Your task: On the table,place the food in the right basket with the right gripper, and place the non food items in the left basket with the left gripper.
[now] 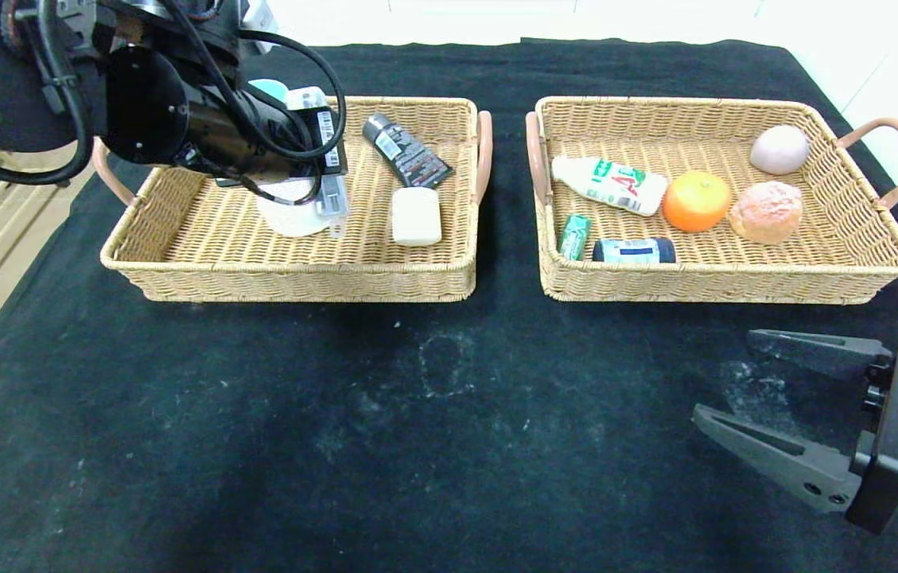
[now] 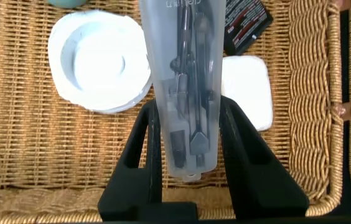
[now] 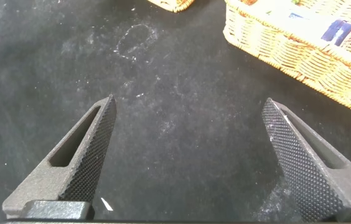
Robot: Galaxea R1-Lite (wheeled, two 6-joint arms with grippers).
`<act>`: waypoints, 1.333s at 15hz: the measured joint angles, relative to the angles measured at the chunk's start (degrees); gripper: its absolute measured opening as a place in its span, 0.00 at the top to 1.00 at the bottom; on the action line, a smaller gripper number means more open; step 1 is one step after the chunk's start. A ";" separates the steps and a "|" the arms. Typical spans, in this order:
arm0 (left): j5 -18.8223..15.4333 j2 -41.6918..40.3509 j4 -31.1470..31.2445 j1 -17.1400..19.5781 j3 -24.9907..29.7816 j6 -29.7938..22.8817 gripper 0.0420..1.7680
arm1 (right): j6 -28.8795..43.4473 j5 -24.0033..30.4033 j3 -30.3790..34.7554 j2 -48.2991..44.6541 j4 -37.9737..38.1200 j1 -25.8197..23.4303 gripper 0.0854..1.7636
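Observation:
My left gripper [image 2: 188, 107] is shut on a long narrow translucent white case [image 2: 185, 74] and hangs over the left basket [image 1: 178, 231]. Below it in the basket lie a round white dish [image 2: 98, 62] and a white soap-like block [image 1: 416, 216]. The right basket [image 1: 838, 231] holds an orange [image 1: 696, 200], a green gum pack [image 1: 574, 235], a dark blue jar [image 1: 634, 251] and a pinkish-brown bun [image 1: 766, 212]. Low over the black table [image 1: 449, 446], at its front right, my right gripper [image 1: 723, 376] stands open with nothing between its fingers.
A black tube [image 1: 406, 151] lies at the back of the left basket. The right basket also holds a white bottle [image 1: 609, 184] and a pale ball [image 1: 779, 149]. Brown loop handles stick out from the baskets' ends.

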 joint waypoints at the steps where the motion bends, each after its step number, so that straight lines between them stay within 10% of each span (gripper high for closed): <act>1: 0.00 0.34 -0.30 -0.02 0.00 0.30 0.65 | 0.01 0.00 0.02 0.00 0.02 0.00 0.03; 9: 1.60 1.66 -2.71 -0.44 0.61 0.79 0.65 | 0.00 0.00 0.02 0.00 0.02 0.00 0.03; 20: 1.65 1.28 -2.45 -1.07 1.72 0.77 0.19 | -0.10 0.01 0.02 0.00 0.02 0.00 0.03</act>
